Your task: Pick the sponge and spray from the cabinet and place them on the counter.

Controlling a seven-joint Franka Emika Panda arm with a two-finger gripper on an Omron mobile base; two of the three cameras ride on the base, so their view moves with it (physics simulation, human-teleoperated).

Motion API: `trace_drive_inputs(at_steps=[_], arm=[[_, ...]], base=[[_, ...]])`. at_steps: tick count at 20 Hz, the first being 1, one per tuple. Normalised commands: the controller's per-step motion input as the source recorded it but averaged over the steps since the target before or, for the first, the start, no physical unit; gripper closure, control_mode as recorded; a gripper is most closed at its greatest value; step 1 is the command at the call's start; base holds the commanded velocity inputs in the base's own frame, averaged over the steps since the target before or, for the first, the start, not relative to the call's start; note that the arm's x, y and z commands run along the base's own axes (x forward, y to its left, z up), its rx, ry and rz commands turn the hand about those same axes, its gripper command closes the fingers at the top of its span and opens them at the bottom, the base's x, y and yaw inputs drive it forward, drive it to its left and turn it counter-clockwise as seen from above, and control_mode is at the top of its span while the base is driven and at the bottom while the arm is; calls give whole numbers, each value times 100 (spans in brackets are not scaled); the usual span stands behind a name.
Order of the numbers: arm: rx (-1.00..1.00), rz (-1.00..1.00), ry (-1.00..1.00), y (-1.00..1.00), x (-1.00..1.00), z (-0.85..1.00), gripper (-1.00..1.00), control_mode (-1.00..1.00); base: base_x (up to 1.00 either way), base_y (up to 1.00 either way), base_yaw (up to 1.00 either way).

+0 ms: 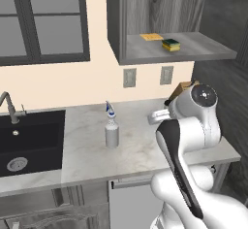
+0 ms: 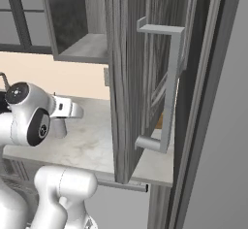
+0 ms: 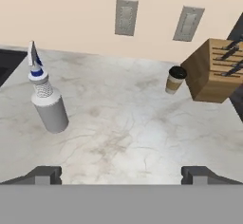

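The spray (image 1: 112, 130) stands upright on the tabletop (image 1: 140, 145), centre frame, so half is done. The sponge (image 1: 171, 44) lies on the cabinet (image 1: 174, 53) shelf at upper right, beside a yellow cloth (image 1: 151, 37). The gripper (image 3: 121, 174) is wide open and empty.

The counter (image 1: 140, 148) looks like polished marble, white-beige with faint brown veining, smooth with a soft sheen. The cabinet (image 1: 145, 14) shows dark grey wood grain, matt, with a plain flat grey shelf inside; its door handle (image 2: 167, 85) looks like brushed grey metal. The spray (image 1: 112, 131) appears as pale smooth plastic with a white and blue nozzle. The sponge (image 1: 171, 44) looks soft and matt. The knife block (image 3: 214, 70) is light wood, the cup (image 3: 175, 79) paper-like, the sink (image 1: 29, 143) matt black.
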Motion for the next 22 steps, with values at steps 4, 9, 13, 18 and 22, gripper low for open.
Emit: trace_drive_inputs(at_steps=[4, 9, 13, 18, 22], arm=[[1, -1, -5, -1, -20, 20, -100, -100], [4, 0, -10, -6, -27, 21, -100, -100], [7, 1, -4, -11, -20, 29, -100, -100], [8, 2, -2, -15, -19, 28, -100, -100], [2, 1, -2, -5, -16, 25, -100, -100]], base=[[0, 0, 0], [0, 0, 0], [0, 0, 0], [0, 0, 0], [0, 0, 0]])
